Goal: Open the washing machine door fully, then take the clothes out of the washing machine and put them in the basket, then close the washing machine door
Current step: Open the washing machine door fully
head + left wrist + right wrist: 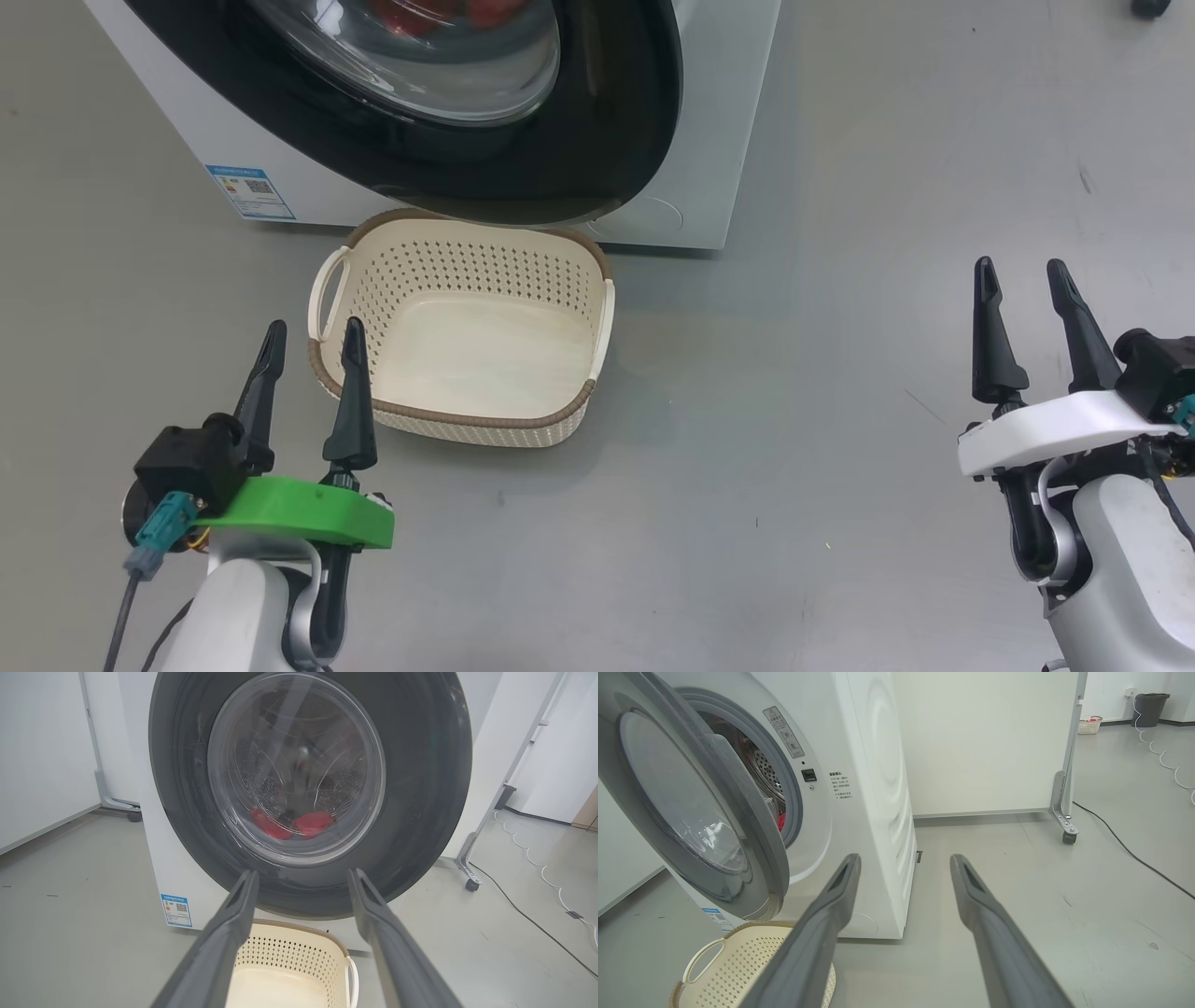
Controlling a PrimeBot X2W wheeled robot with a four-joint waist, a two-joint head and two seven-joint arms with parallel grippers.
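Both grippers sit closest, low and ready. The left gripper (315,325) has its 2 fingers spread and empty, tips just beside the near left corner of the basket (467,417). The right gripper (1019,263) is likewise released and holds nothing, well apart from the basket over bare floor (794,448). Next comes the basket itself, empty, at the foot of the washing machine (728,93). Over its far rim hangs the door (616,112), standing only part way out, hinged on the robot's left with its free edge toward the right. Behind the glass the clothes (313,822) lie red at the bottom of the drum.

The step in hand, I'd say, is taking the door fully open. The right gripper looks better placed for it: slip 1 finger into the gap behind the free edge, catch the black ring rather than the bulging glass, and pull in an arc about the hinge, not straight out. The left arm would do well to draw aside, since the door sweeps toward it across the basket. The door's lower edge seems to pass above the basket rim, but closely, so a snag there is the risk.

Open room is widest on the right. Farther off, a wheeled frame's caster (1069,837) and a cable (1120,840) sit on the floor, well apart from the door.
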